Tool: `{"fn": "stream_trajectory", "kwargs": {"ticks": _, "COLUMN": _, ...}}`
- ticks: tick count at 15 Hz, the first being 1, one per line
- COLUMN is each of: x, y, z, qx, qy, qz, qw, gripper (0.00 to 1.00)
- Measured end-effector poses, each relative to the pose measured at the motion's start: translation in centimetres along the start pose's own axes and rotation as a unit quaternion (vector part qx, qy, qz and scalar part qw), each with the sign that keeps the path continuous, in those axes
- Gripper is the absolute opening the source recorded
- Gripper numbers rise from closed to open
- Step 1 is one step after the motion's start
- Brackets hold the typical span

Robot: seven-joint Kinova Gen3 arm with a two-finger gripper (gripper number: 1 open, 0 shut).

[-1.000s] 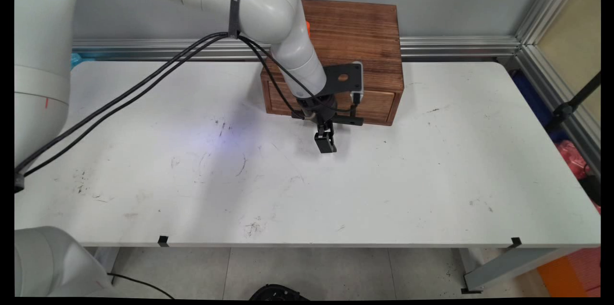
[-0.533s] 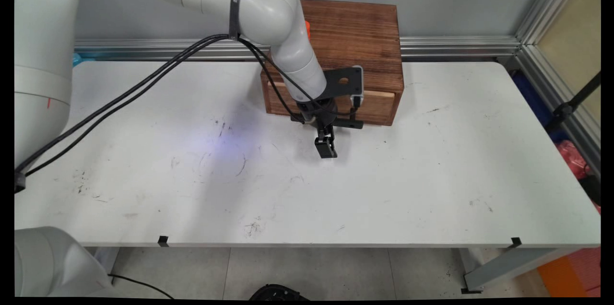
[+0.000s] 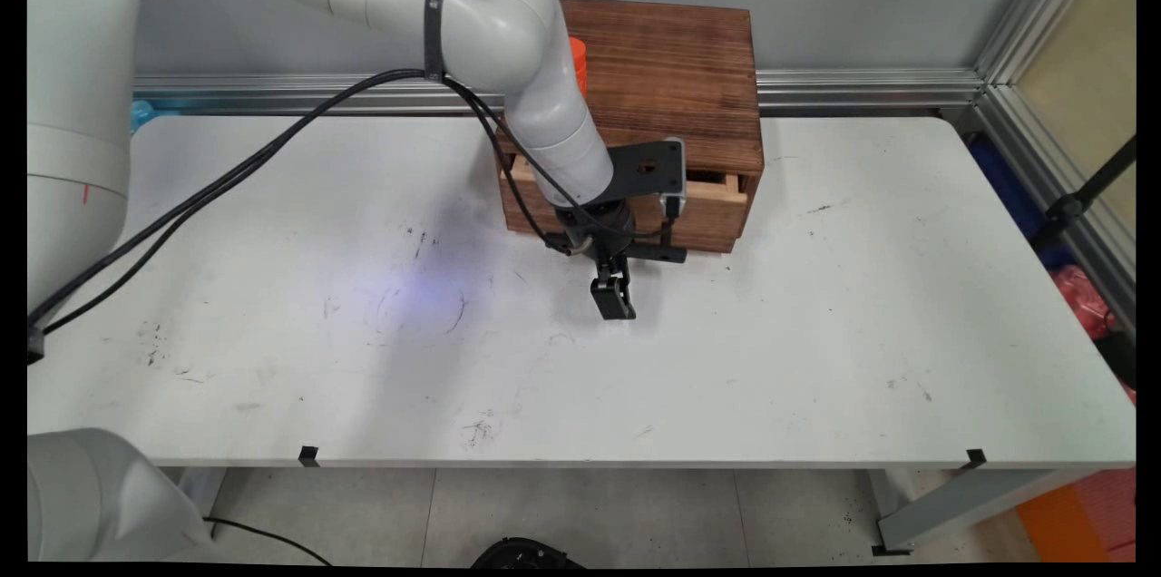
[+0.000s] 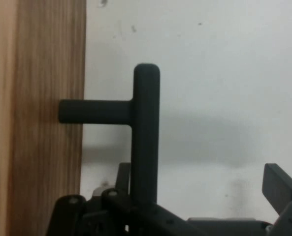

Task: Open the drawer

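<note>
A brown wooden box (image 3: pixel 676 69) stands at the table's far side, and its drawer (image 3: pixel 717 200) is pulled partly out at the bottom. A black T-shaped handle (image 4: pixel 145 118) sticks out of the drawer front (image 4: pixel 42 123); in the main view the handle (image 3: pixel 667 254) shows as a short bar. My gripper (image 3: pixel 614 298) points down in front of the drawer and stands open (image 4: pixel 200 179). The handle's bar lies between the fingers, close to the left one, while the right fingertip (image 4: pixel 279 186) stands well off it. An orange object (image 3: pixel 577 62) sits on the box, half hidden by the arm.
The white table (image 3: pixel 816 332) stretches wide to the left, right and front of the box. Black cables (image 3: pixel 236 178) hang from the arm over the table's left part. An aluminium rail (image 3: pixel 862 87) runs along the wall behind.
The gripper has moved toward the table's near side, and the drawer has slid out of the box with it; a gap now shows above the drawer front.
</note>
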Motion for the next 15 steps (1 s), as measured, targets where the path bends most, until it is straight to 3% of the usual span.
{"fn": "stream_trajectory", "kwargs": {"ticks": 15, "x": 0.3, "y": 5.6, "z": -1.6, "qx": -0.017, "qy": 0.003, "qz": 0.014, "qw": 0.9998, "gripper": 1.0}}
